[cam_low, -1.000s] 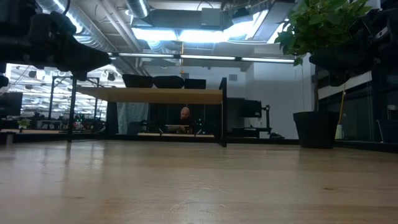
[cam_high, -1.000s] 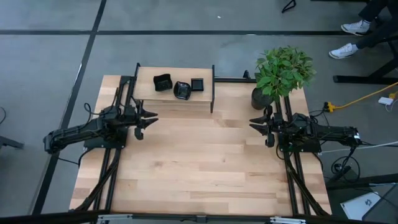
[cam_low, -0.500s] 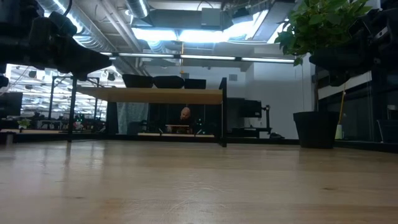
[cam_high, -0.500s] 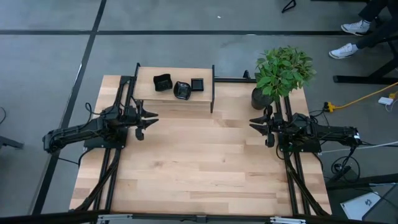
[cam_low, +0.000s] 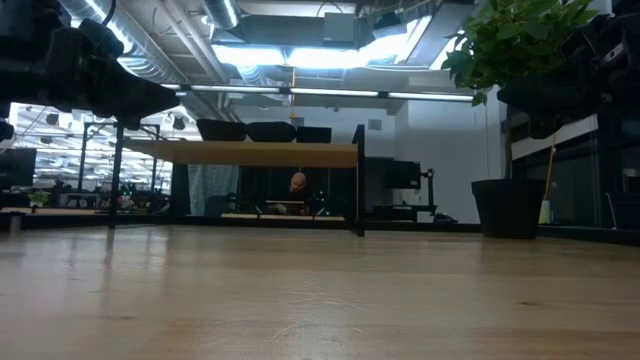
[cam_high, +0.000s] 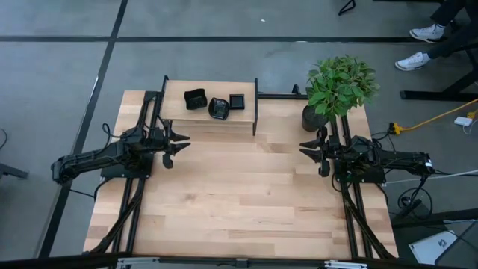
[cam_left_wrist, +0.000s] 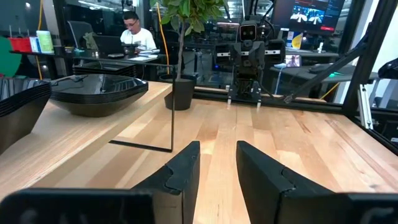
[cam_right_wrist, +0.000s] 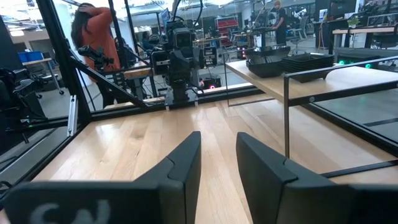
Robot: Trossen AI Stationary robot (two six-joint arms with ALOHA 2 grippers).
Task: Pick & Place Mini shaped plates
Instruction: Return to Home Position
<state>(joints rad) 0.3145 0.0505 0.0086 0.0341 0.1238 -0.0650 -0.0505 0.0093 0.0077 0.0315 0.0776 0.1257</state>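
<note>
Grey concrete floor surrounds the light wooden table (cam_high: 239,209), and you have one arm at each of its side edges. By the left edge, your left gripper (cam_high: 184,142) hovers above the wood just in front of the shelf's left end, pointing toward the middle of the table. Its two dark fingers (cam_left_wrist: 184,169) stand a narrow gap apart with nothing between them.

Along the back edge, nearer the back left corner, stands the low wooden shelf (cam_high: 173,110) on its black frame. All the mini shaped plates (cam_high: 218,108) you can see sit on top of it, in three black stacks in a row: an uneven square stack toward the shelf's left end, a rounder one in the middle, and a small square one on the right. The three stacks are close beside each other; you cannot tell how many plates each one holds.

Near the back right corner, a leafy green plant (cam_high: 341,82) rises from a dark pot (cam_high: 313,118). Just in front of that pot, by the right edge, your right gripper (cam_high: 303,149) points inward toward the left arm, its claw also narrowly parted and empty. Beyond the table, the low view shows a person (cam_low: 297,184) seated behind the shelf.
</note>
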